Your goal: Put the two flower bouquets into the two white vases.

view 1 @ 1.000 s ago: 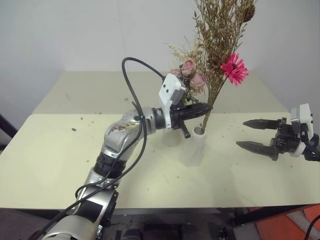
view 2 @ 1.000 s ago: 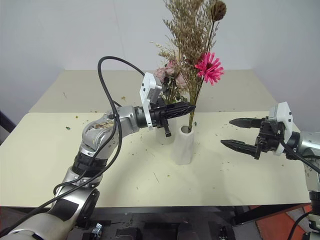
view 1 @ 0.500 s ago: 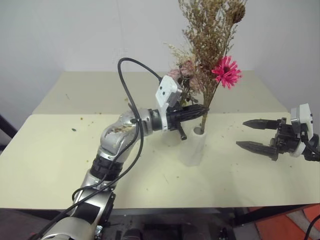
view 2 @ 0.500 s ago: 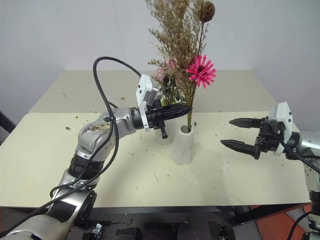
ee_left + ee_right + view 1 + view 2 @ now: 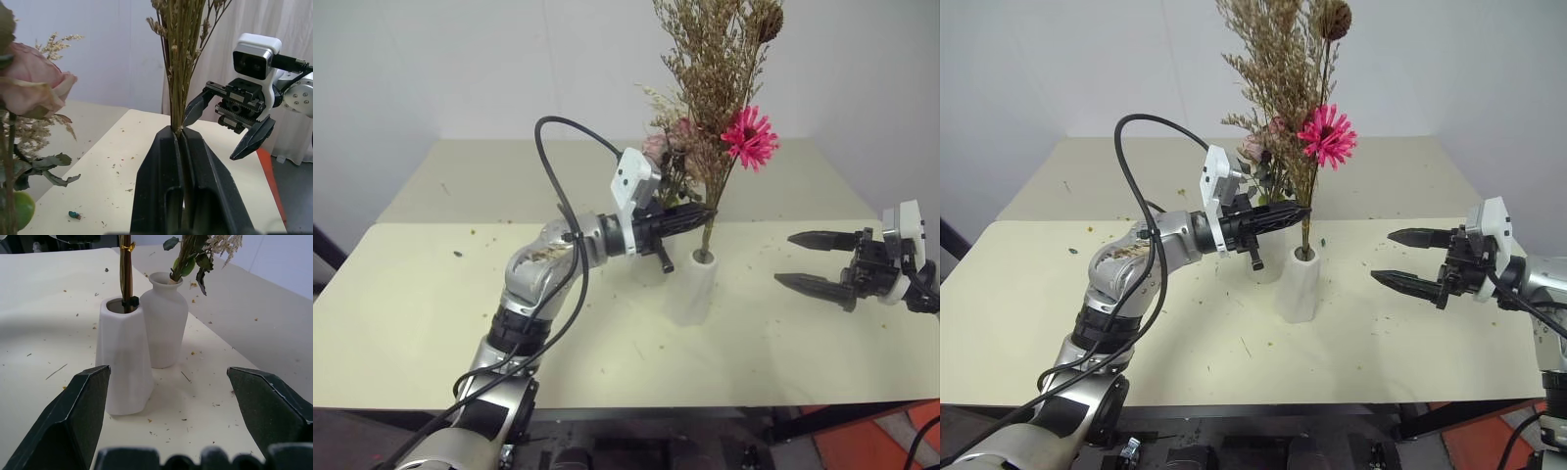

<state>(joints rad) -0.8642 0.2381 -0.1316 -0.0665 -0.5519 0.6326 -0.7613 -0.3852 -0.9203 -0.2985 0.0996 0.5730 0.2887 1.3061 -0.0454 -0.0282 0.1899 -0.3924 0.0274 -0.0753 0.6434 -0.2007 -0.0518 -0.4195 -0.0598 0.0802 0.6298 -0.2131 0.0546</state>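
Note:
My left gripper (image 5: 707,214) is shut on the thin stems of the tan grass bouquet (image 5: 720,59) with its pink daisy (image 5: 749,137), just above the tapered white vase (image 5: 692,292). The stem ends sit inside that vase (image 5: 124,357). Behind it stands the rounded white vase (image 5: 166,328), holding the pale pink rose bouquet (image 5: 671,147). In the left wrist view the stems (image 5: 178,73) rise from between my shut fingers (image 5: 161,166). My right gripper (image 5: 784,259) hovers open to the right of the vases, with nothing in it.
The cream table (image 5: 431,294) is strewn with dry plant crumbs. A second table (image 5: 509,176) adjoins it at the back, against a white wall. An orange object (image 5: 901,441) lies on the floor at the near right.
The grass bouquet has swung to the left and stands more upright in the tapered vase. My left gripper has drawn slightly left with it. The right gripper has stayed put.

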